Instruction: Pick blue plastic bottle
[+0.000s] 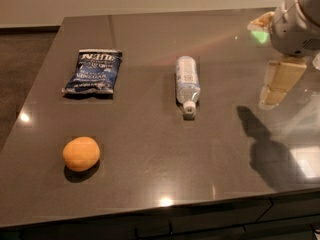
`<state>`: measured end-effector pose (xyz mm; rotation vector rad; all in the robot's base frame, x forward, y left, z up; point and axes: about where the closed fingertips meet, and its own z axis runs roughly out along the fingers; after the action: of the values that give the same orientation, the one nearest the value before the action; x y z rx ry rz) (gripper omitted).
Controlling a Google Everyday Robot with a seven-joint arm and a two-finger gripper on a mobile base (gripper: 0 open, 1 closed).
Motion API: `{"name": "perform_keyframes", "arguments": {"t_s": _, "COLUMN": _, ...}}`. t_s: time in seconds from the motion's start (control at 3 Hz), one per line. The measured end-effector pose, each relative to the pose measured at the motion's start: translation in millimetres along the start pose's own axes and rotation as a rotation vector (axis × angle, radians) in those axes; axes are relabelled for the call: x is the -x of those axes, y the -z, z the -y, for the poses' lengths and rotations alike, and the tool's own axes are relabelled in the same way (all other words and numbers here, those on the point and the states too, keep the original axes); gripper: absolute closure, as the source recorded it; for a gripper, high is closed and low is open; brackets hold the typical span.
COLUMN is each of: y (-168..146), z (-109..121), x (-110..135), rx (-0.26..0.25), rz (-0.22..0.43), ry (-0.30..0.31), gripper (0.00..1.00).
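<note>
The blue plastic bottle (187, 83) lies on its side in the middle of the dark table (150, 174), its white cap pointing toward the near edge. It is clear and pale blue with a light label. My gripper (278, 86) hangs from the white arm at the right edge of the view. It is above the table, well to the right of the bottle and apart from it, and holds nothing that I can see.
A dark blue chip bag (93, 71) lies flat at the left rear. An orange (81, 154) sits at the front left. The table's front edge runs along the bottom. The gripper's shadow falls on the table at the front right.
</note>
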<state>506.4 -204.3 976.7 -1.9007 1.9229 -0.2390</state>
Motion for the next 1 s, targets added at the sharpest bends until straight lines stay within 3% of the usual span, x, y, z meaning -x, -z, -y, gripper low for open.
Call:
{"name": "perform_keyframes", "arguments": {"t_s": 0.33, "y": -21, "z": 30, "x": 2, "rx": -0.020, "rz": 0.015, "ry": 0.149, "gripper": 0.00}}
{"name": "perform_keyframes", "arguments": {"t_s": 1.0, "y": -62, "z": 61, "x": 32, "rx": 0.055, "rz": 0.121, "ry": 0.499, "gripper": 0.00}}
